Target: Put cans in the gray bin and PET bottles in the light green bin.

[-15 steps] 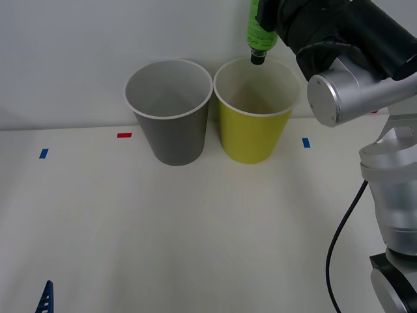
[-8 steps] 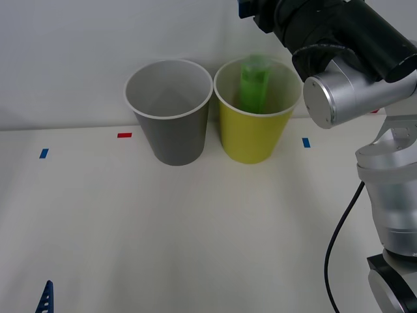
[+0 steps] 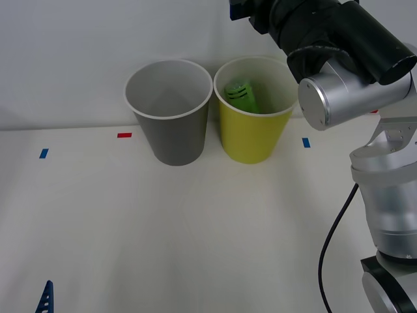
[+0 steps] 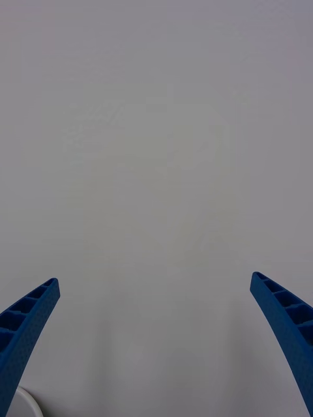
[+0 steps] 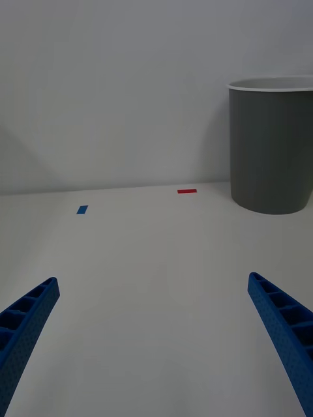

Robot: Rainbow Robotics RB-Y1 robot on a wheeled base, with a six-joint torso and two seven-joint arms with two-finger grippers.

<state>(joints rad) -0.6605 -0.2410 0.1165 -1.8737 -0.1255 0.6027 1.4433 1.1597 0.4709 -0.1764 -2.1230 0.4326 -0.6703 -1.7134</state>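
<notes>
The PET bottle (image 3: 241, 95), clear with a bright green label, lies tilted inside the light green bin (image 3: 251, 138) at the back of the table. The gray bin (image 3: 172, 140) stands just to its left, touching it, and looks empty; it also shows ahead of the left wrist as the gray bin (image 5: 270, 153). My right gripper (image 4: 156, 345) hangs open above the light green bin, facing the white wall, with nothing between its fingers. My left gripper (image 5: 153, 345) is open and low over the near left of the table, one fingertip (image 3: 44, 297) showing. The cans are out of view.
Small tape marks lie on the white table: blue (image 3: 43, 153), red (image 3: 124, 135) and blue (image 3: 305, 142). My right arm (image 3: 352, 85) reaches over the table's right side. A white wall stands close behind the bins.
My right gripper held the bottle cap-down above the light green bin, then let it go. The bottle fell into the bin and the gripper stayed at the same height, open.
</notes>
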